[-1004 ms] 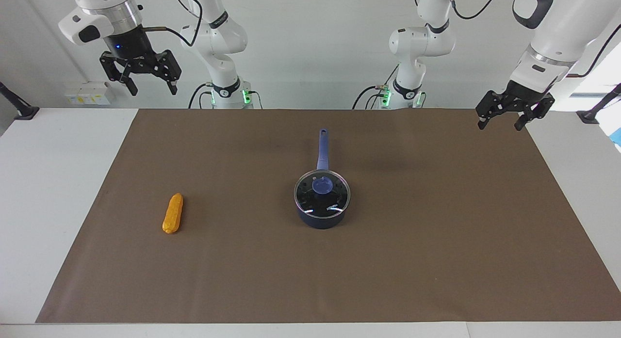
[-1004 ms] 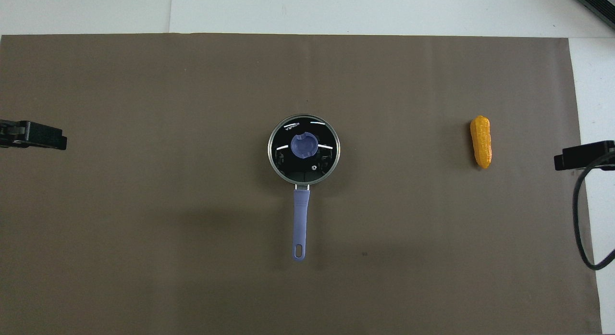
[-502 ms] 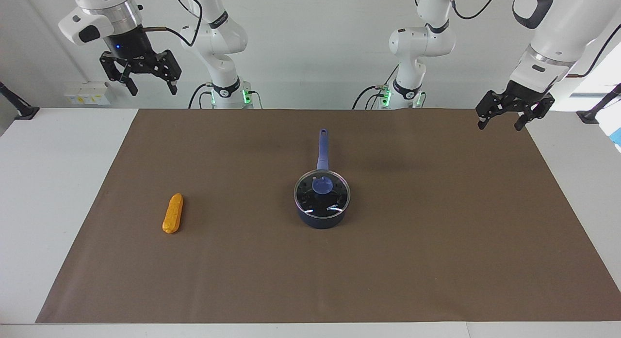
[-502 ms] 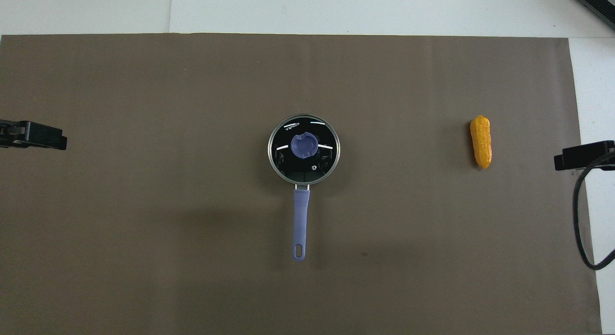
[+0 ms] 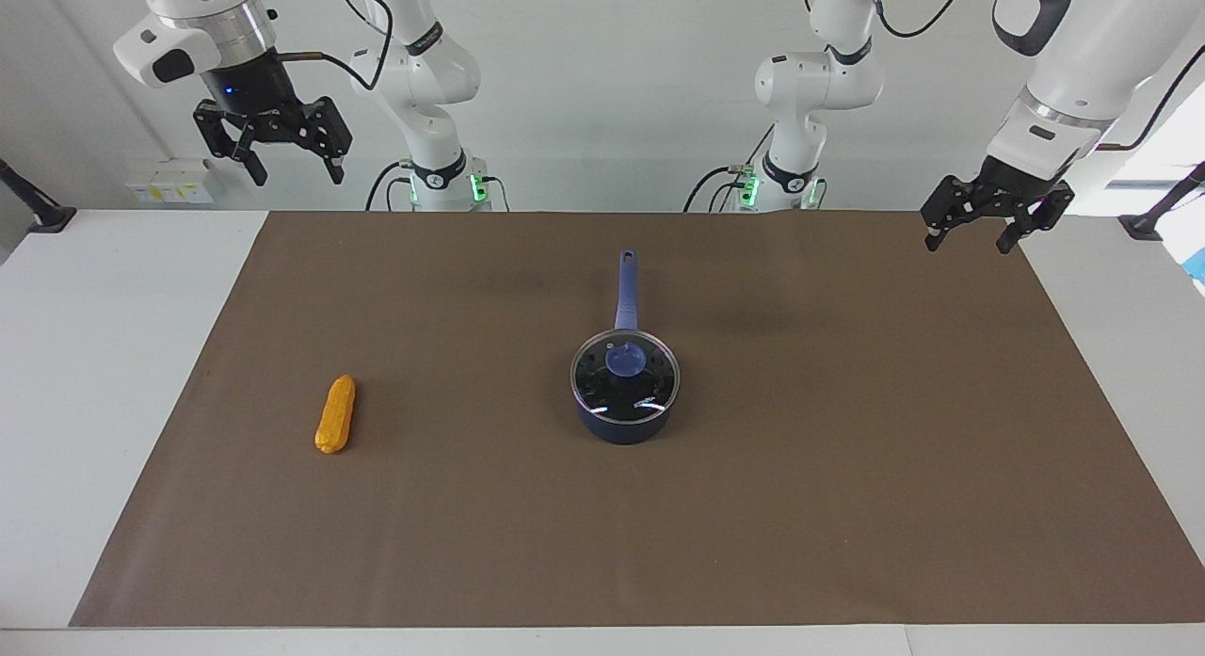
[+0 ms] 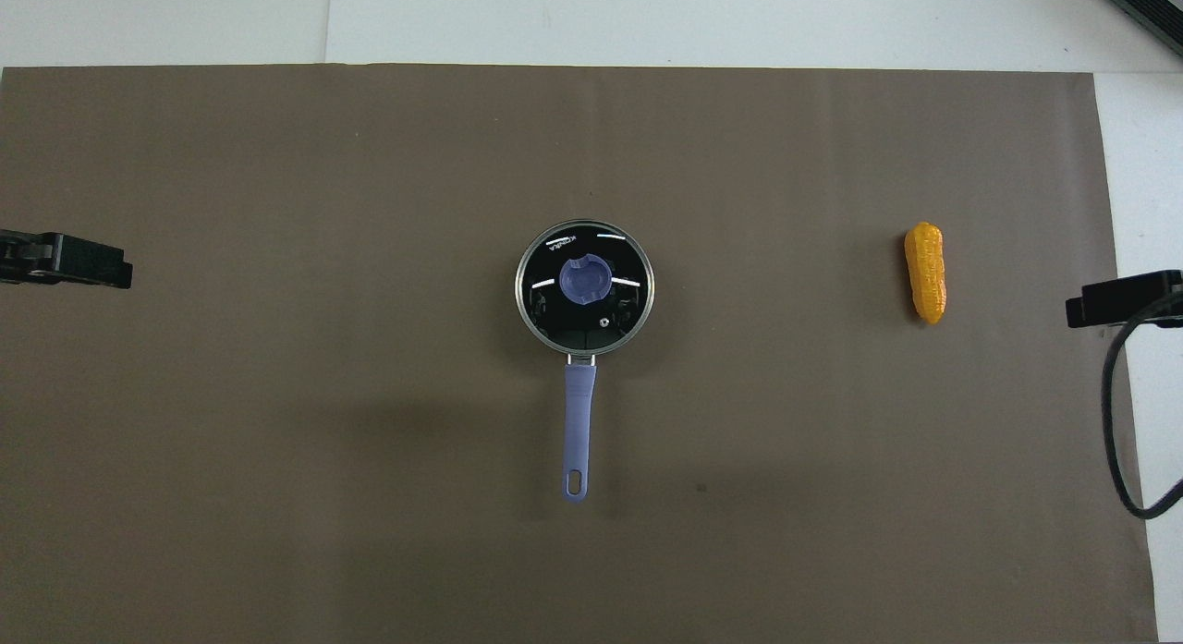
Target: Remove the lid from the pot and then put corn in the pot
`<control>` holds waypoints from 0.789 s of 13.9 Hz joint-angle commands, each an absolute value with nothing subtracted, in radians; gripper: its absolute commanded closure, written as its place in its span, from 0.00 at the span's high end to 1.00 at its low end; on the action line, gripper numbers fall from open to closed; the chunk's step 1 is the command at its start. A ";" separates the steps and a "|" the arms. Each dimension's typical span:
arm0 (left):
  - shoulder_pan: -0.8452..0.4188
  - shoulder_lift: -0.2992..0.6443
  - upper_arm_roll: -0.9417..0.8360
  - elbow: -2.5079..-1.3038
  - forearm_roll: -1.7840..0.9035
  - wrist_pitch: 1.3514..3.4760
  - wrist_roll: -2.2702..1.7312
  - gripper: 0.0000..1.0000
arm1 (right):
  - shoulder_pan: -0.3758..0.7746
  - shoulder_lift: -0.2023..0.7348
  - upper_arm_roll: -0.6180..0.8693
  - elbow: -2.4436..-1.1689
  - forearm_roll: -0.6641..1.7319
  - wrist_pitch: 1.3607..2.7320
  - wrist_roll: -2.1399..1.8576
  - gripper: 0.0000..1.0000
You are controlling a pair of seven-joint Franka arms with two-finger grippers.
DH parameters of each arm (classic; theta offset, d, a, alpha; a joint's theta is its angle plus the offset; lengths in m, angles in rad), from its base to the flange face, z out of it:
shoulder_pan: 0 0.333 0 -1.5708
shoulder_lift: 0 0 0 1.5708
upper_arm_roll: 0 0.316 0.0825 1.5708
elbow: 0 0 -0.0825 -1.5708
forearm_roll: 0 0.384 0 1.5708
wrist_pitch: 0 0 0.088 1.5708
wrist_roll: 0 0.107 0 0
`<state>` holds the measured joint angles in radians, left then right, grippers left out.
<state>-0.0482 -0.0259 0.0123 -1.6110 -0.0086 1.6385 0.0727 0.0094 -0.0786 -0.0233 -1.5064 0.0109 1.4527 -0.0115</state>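
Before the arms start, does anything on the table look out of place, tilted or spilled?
Nothing stands out. The lid sits flat on the pot, whose handle points toward the robots. The corn lies on the brown mat toward the right arm's end. Both end effectors, left and right, hang open and empty above the table's ends.

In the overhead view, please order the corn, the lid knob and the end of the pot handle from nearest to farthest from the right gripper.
From the right gripper, at the table's edge:
1. The corn, lying toward the right arm's end.
2. and 3. The lid knob, mid-table on the pot, and the end of the pot handle, nearer the robots: too close to call.
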 commanded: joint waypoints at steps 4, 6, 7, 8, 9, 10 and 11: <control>-0.067 -0.037 0.005 -1.623 -0.014 1.632 0.072 1.00 | 0.003 -0.080 -0.025 -1.497 0.026 1.437 -0.034 1.00; -0.081 -0.034 0.005 -1.624 -0.014 1.635 0.057 1.00 | 0.002 -0.080 -0.028 -1.497 0.026 1.437 -0.034 1.00; -0.087 -0.032 0.005 -1.624 -0.014 1.637 0.052 1.00 | 0.002 -0.080 -0.028 -1.497 0.026 1.430 -0.037 1.00; -0.097 -0.031 0.005 -1.626 -0.014 1.638 0.051 1.00 | 0.003 -0.080 -0.026 -1.499 0.025 1.440 -0.046 1.00; -0.100 -0.026 0.003 -1.626 -0.014 1.641 0.048 1.00 | 0.008 -0.081 -0.025 -1.503 0.025 1.454 -0.044 1.00; -0.116 -0.022 0.005 -1.628 -0.014 1.644 0.031 1.00 | 0.009 -0.080 -0.023 -1.518 0.023 1.509 -0.051 1.00; -0.139 -0.018 0.005 -1.631 -0.014 1.647 -0.001 1.00 | 0.008 -0.078 -0.023 -1.551 0.023 1.576 -0.060 1.00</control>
